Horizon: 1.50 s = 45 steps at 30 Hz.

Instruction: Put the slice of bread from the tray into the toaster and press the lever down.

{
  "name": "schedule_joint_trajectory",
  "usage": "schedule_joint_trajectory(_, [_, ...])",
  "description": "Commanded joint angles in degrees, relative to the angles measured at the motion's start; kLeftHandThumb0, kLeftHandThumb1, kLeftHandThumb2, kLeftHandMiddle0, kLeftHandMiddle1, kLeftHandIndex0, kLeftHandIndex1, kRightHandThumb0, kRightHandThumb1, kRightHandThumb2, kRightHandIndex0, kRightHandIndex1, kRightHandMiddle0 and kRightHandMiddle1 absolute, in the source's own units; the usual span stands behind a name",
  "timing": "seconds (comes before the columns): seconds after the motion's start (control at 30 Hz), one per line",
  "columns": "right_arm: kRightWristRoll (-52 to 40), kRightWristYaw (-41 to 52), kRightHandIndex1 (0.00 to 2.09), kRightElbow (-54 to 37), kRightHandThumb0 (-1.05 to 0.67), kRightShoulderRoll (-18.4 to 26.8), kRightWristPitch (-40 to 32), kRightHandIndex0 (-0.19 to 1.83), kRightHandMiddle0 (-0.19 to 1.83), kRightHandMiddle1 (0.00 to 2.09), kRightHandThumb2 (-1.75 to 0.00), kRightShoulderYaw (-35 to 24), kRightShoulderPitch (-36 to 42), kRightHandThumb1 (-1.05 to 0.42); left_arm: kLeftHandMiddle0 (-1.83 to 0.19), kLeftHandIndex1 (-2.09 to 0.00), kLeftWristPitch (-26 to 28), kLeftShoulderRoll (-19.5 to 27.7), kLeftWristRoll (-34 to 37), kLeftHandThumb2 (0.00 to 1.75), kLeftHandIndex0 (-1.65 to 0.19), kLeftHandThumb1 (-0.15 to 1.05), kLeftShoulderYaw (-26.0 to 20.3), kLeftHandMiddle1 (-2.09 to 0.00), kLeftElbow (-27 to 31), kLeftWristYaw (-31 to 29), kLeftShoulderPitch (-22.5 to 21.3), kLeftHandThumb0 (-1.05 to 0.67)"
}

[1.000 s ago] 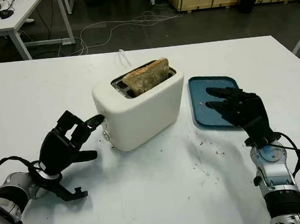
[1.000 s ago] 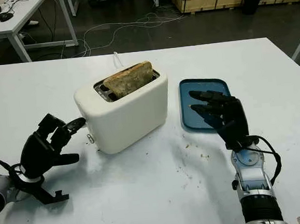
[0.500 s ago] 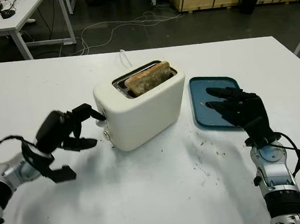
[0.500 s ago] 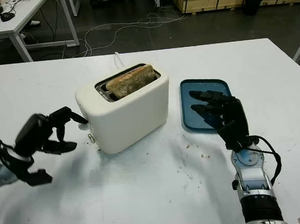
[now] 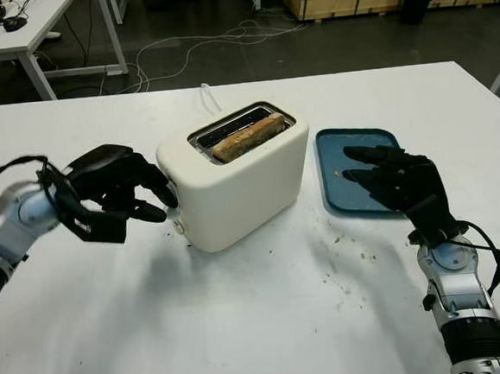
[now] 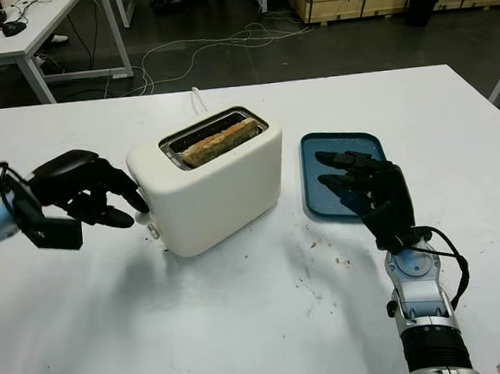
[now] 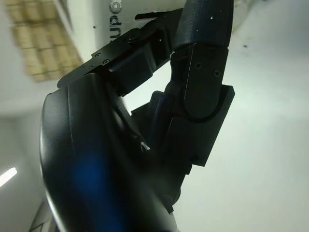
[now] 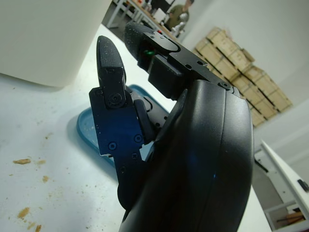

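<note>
Standing on edge lengthwise in the toaster [image 5: 241, 183], bread [image 5: 246, 136]; left robot hand [image 5: 124, 186] partly open at lever.

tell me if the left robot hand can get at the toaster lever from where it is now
Probably yes. The left robot hand is right against the end face of the toaster where the lever sits, with nothing between them. Its fingers are just above the lever itself. The bread already sits low in the slot.
</note>
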<state>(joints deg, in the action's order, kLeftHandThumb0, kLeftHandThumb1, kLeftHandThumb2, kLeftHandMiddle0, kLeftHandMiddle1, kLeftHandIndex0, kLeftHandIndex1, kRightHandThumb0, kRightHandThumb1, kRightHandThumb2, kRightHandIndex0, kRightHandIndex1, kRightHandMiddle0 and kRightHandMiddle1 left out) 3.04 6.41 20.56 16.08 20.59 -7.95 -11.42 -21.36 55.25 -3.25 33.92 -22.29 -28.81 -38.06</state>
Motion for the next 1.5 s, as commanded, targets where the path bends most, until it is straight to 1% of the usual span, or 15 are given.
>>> schedule_joint_trajectory(0.0, [1.03,0.69,0.04,-0.18,-0.46,1.52,0.63,1.14,0.99,0.00,-0.15,0.96,-1.57,-0.92,-1.57,-0.28,10.42,-2.95,-3.88,0.16,-1.57,0.92,9.04,-0.46,5.37,-18.86,9.73,-1.05])
schedule_joint_trajectory(0.03, [0.87,0.82,0.04,-0.19,-0.46,1.51,0.66,1.14,0.99,0.00,-0.16,0.95,-1.57,-0.92,-1.57,-0.29,11.85,-2.88,-4.01,0.16,-1.57,0.92,8.53,-0.46,6.42,-18.39,10.26,-1.05])
schedule_joint_trajectory(0.1, [0.06,1.26,0.04,-0.43,-0.45,1.19,0.38,1.13,0.99,0.00,-0.15,0.83,-1.52,-0.92,-1.57,-0.47,13.10,-2.67,-4.27,0.14,-1.57,0.92,6.99,-0.70,8.47,-16.48,11.52,-1.05])
schedule_joint_trajectory(0.17, [0.34,1.05,0.04,-0.88,-0.45,1.05,0.00,1.13,0.99,0.00,-0.15,0.93,-1.33,-0.92,-1.57,-0.59,14.60,-3.30,-5.34,0.17,-1.57,0.92,5.97,-0.85,10.29,-14.45,12.15,-1.05])
schedule_joint_trajectory(0.23, [0.34,1.04,0.04,-0.41,-0.45,0.91,0.67,1.13,0.99,0.00,-0.15,0.98,-1.26,-0.92,-1.57,-0.62,16.85,-5.33,-7.33,0.19,-1.57,0.92,5.97,-0.86,10.78,-12.00,12.64,-1.05])
schedule_joint_trajectory(0.27, [0.31,1.10,0.04,-0.02,-0.45,0.89,1.08,1.13,0.99,0.00,-0.15,1.02,-1.23,-0.92,-1.57,-0.55,18.57,-7.33,-8.64,0.19,-1.57,0.92,6.58,-0.82,9.64,-10.78,12.82,-1.05])
schedule_joint_trajectory(0.37, [0.17,1.21,0.04,0.34,-0.46,0.95,0.96,1.13,1.00,0.00,-0.16,0.96,-0.82,-0.92,-1.57,-0.27,23.17,-18.06,-11.49,0.11,-1.57,0.92,9.94,-0.47,-4.56,-9.07,12.41,-1.05])
schedule_joint_trajectory(0.4, [0.27,1.19,0.04,0.18,-0.45,1.09,0.75,1.14,1.00,0.00,-0.16,0.95,-0.65,-0.92,-1.56,-0.14,23.85,-20.82,-11.89,0.06,-1.55,0.92,10.36,-0.28,-8.75,-8.60,12.39,-1.05])
schedule_joint_trajectory(0.5, [0.67,0.89,0.05,-0.34,-0.44,1.44,0.18,1.14,1.00,0.00,-0.15,0.85,-0.39,-0.92,-1.47,-0.02,21.63,-25.22,-10.45,0.04,-1.42,0.92,9.58,-0.04,-18.25,-11.62,11.33,-1.05])
schedule_joint_trajectory(0.6, [0.07,1.22,0.04,-0.29,-0.42,1.31,-0.07,1.13,0.99,0.00,-0.15,0.69,-0.47,-0.92,-1.46,-0.02,20.67,-25.74,-10.29,0.02,-1.43,0.90,9.44,-0.02,-21.52,-14.25,9.76,-1.05])
schedule_joint_trajectory(0.93, [0.22,1.10,0.05,-0.33,-0.45,1.28,0.07,1.13,0.99,0.00,-0.15,0.78,-0.47,-0.92,-1.40,0.00,17.11,-26.37,-7.38,0.00,-1.37,0.89,9.21,0.00,-26.25,-16.32,8.42,-1.05])
schedule_joint_trajectory(1.0, [0.13,1.10,0.05,-0.66,-0.44,1.16,-0.48,1.13,0.99,0.00,-0.15,0.79,-0.35,-0.92,-1.38,0.00,15.15,-26.15,-6.39,0.00,-1.36,0.89,8.74,0.00,-26.87,-16.23,8.78,-1.05])
schedule_joint_trajectory(1.2, [-0.34,1.40,0.05,-0.28,-0.44,0.85,0.31,1.13,1.00,0.01,-0.14,0.82,-0.34,-0.92,-1.32,0.00,14.35,-26.17,-5.59,0.01,-1.30,0.92,8.78,0.00,-27.08,-16.58,8.92,-1.05])
schedule_joint_trajectory(1.33, [-0.19,1.31,0.06,-0.50,-0.45,0.97,-0.19,1.13,1.00,0.00,-0.15,0.78,-0.31,-0.92,-1.34,-0.01,15.05,-25.86,-6.26,0.00,-1.32,0.90,9.81,-0.01,-26.23,-16.52,8.38,-1.05])
schedule_joint_trajectory(1.47, [-0.27,1.34,0.06,-0.54,-0.44,0.88,-0.31,1.13,1.00,0.00,-0.14,0.79,-0.31,-0.92,-1.44,-0.03,17.60,-24.85,-11.15,0.01,-1.39,0.92,13.16,-0.05,-21.63,-13.87,7.45,-1.05])
